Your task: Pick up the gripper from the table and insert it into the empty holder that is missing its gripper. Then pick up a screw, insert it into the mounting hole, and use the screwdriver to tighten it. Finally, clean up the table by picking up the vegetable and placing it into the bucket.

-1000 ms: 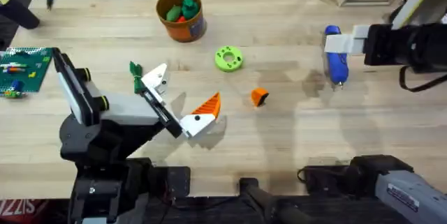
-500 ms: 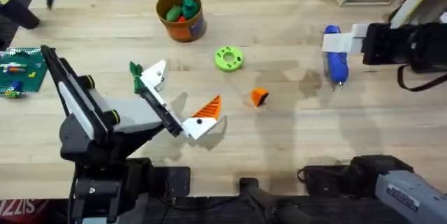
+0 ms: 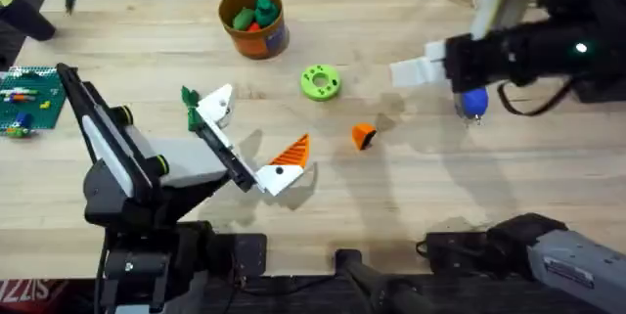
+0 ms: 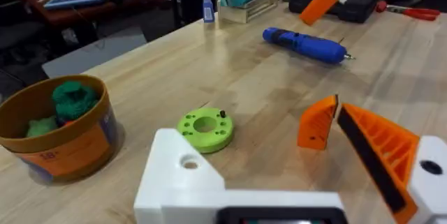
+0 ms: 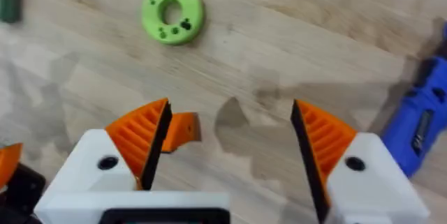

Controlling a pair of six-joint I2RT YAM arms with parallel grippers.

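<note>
Right gripper (image 5: 227, 144) hovering, fingers spread, above the orange gripper (image 3: 363, 136) lying on the tabletop (image 3: 411, 187); left gripper (image 3: 240, 143) resting fingers spread, one holder (image 4: 183, 182) bare.

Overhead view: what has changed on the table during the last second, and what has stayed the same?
The right arm swung in from the table's right edge toward the middle; its open end effector now hovers near the orange fingertip. The left arm tilted slightly. The fingertip, green ring, blue screwdriver and bucket stayed put.

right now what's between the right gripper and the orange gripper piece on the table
Only bare wood, as the overhead view shows: the open right gripper is above the table, the orange gripper piece beyond it.
</note>
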